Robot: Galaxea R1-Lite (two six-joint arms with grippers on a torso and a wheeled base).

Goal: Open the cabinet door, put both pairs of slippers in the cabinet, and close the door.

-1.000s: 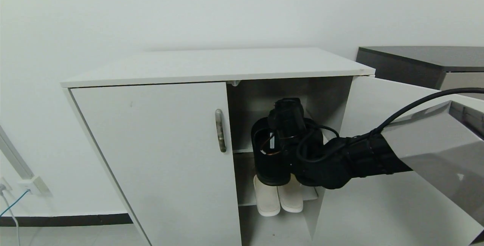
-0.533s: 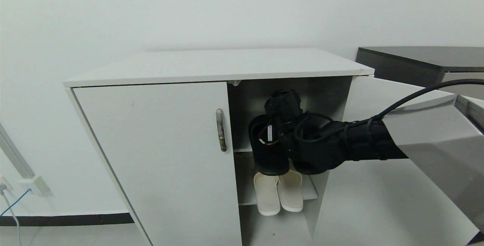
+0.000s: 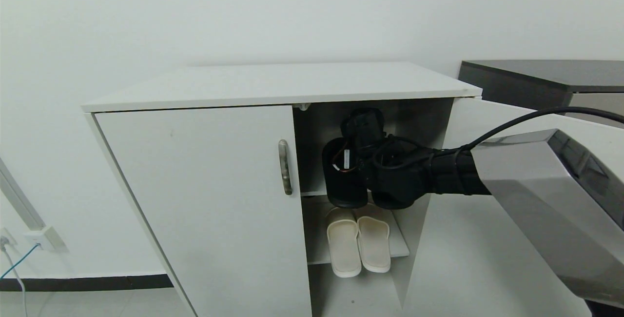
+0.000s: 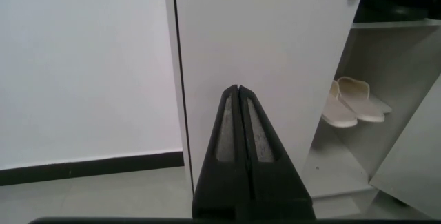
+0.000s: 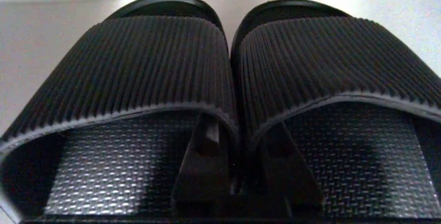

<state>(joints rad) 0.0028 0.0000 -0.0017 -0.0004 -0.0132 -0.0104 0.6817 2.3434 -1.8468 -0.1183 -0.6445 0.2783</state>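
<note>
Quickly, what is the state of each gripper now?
Left gripper: closed, holding nothing.
Right gripper: closed on the pair of black slippers.

Head camera above the cabinet [image 3: 195, 185] front, left wrist low and back, both showing white slippers [image 3: 343, 246], right wrist hard against black slippers [image 5: 158, 65].

The shut left door [image 3: 195, 200] blocked half of the cabinet [image 3: 292, 85], the open right door [image 3: 468, 258] stood wide, black slippers [image 3: 343, 180] in the right gripper [image 5: 241, 158] crowded the upper compartment's mouth, and cream slippers [image 3: 358, 246] covered the shelf [image 3: 400, 247], leaving room beneath.
</note>
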